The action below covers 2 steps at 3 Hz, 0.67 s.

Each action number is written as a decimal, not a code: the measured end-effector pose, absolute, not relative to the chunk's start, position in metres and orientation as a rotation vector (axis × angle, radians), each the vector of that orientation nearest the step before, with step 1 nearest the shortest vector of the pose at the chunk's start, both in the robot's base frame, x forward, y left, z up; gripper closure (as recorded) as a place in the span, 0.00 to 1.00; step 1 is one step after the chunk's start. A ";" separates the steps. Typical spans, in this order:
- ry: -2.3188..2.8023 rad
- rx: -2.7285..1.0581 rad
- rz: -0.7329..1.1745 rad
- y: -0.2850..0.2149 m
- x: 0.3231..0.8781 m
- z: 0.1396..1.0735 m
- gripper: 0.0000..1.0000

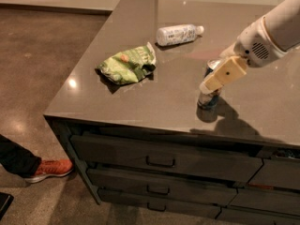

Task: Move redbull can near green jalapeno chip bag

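On grey countertop (pixel 140 102), unclenched jaws straddle the redbull can (pixel 206 101); concrete floor (pixel 42 55) below.

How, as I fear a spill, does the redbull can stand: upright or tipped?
Upright: the redbull can stands on its base on the countertop, top upward. The hand is against its upper half.

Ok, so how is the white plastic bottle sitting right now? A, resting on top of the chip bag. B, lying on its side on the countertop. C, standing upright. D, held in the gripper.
B: the white plastic bottle lies on its side at the back of the countertop, apart from the green jalapeno chip bag, while the gripper is at the redbull can.
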<state>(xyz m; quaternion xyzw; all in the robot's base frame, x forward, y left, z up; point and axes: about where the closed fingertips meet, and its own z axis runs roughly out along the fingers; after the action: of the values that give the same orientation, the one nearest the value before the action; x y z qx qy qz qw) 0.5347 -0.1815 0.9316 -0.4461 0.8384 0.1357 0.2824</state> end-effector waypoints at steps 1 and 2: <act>2.235 -1.193 0.378 -0.176 0.538 0.930 0.41; 2.217 -1.204 0.388 -0.168 0.542 0.934 0.65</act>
<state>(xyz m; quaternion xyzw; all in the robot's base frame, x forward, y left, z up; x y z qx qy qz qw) 0.5424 -0.1683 0.9340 -0.4515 0.8312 0.1455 0.2901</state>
